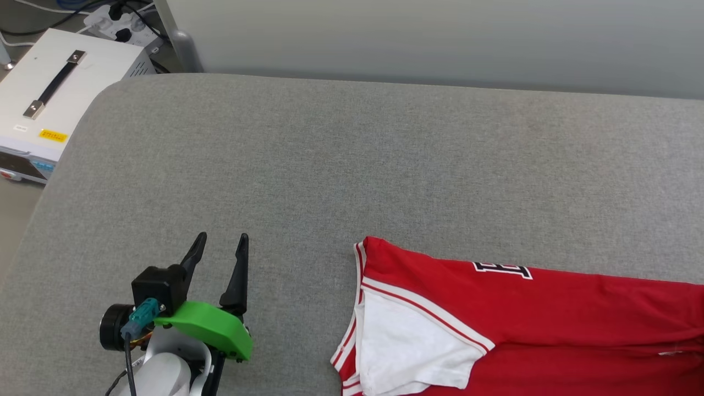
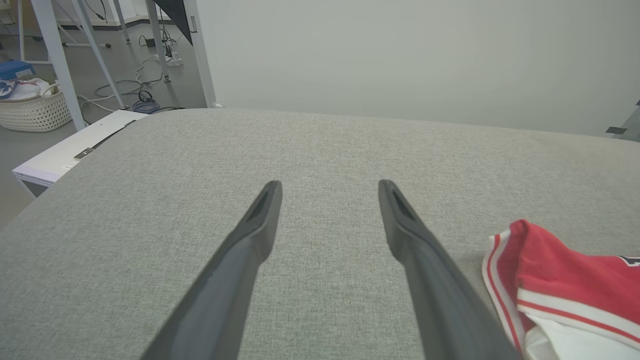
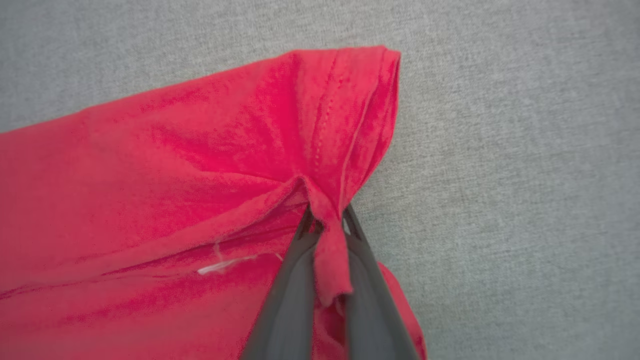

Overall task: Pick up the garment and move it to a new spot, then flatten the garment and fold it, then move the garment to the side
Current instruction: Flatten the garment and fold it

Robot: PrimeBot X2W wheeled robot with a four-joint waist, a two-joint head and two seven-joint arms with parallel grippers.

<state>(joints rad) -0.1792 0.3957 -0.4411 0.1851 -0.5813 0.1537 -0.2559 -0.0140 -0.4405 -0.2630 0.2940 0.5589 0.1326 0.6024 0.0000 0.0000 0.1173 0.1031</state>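
The garment [image 1: 550,313], a red jersey with a white sleeve and striped trim, lies on the grey padded table [image 1: 330,154] at the lower right of the head view, running off its right edge. In the right wrist view my right gripper [image 3: 327,220] is shut on a pinched fold of the garment's red cloth [image 3: 200,175] near its hem corner. My left gripper [image 1: 223,246] stands open over bare table, well left of the garment, nothing between its fingers. The left wrist view shows the left gripper [image 2: 330,192] wide apart, with the garment's [image 2: 560,275] striped edge at the lower right.
A white equipment case [image 1: 49,93] with a black handle stands off the table's far left corner, cables beside it. A pale wall [image 1: 440,38] runs behind the table. In the left wrist view a wicker basket [image 2: 32,107] and white frame legs stand on the floor.
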